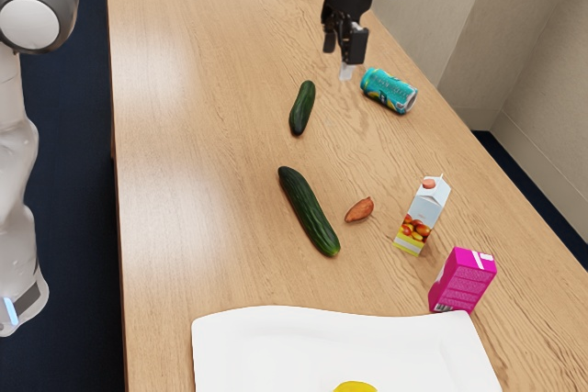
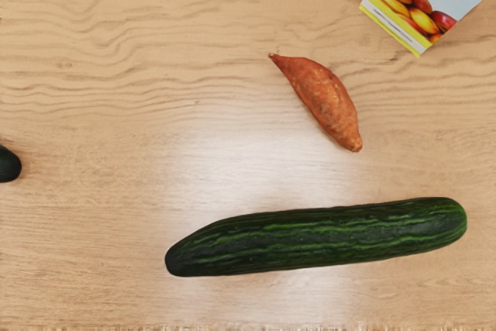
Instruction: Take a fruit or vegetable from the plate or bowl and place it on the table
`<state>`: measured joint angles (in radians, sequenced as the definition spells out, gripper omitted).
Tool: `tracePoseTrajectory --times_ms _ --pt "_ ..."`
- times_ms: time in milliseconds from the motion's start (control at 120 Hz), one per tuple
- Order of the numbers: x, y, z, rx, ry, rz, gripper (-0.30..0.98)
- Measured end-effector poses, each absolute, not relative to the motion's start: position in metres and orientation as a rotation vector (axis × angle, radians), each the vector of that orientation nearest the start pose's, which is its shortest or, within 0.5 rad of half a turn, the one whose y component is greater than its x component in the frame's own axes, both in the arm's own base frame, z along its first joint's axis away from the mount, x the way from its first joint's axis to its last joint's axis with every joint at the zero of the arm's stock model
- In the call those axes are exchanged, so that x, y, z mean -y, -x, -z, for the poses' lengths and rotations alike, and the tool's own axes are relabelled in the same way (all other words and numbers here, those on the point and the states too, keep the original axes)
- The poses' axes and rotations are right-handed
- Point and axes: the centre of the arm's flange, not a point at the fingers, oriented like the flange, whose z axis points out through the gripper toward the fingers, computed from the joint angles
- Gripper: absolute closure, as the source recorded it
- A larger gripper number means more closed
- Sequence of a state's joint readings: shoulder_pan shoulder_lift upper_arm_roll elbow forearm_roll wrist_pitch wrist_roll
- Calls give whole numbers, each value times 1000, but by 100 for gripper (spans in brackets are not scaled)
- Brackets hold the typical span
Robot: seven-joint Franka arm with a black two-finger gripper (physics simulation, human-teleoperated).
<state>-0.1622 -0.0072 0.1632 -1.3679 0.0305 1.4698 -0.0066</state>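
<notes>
Plate (image 1: 220, 341) lay well apart from claw (image 1: 346, 60), bearing yellow fruit (image 1: 356, 387), likely target, still to be fetched. Cucumber (image 2: 318, 236), sweet potato (image 2: 318, 98), juice carton (image 2: 418, 1) lay between claw and plate; vegetables already on table, so probably not wanted. Can (image 1: 389, 91) lay near claw. Claw hung above table, probably for clearance; touched none of these. Whether released or clenched, could not tell; no food seen in its grasp.
</notes>
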Motion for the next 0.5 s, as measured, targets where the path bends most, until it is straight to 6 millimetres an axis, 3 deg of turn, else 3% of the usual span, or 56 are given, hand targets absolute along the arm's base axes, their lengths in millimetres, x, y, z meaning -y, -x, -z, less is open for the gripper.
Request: tracePoseTrajectory --times_ms 458,500 --pt "-33 -532 -717 112 3098 132 0" --pt "-36 -528 -733 126 3091 175 0"
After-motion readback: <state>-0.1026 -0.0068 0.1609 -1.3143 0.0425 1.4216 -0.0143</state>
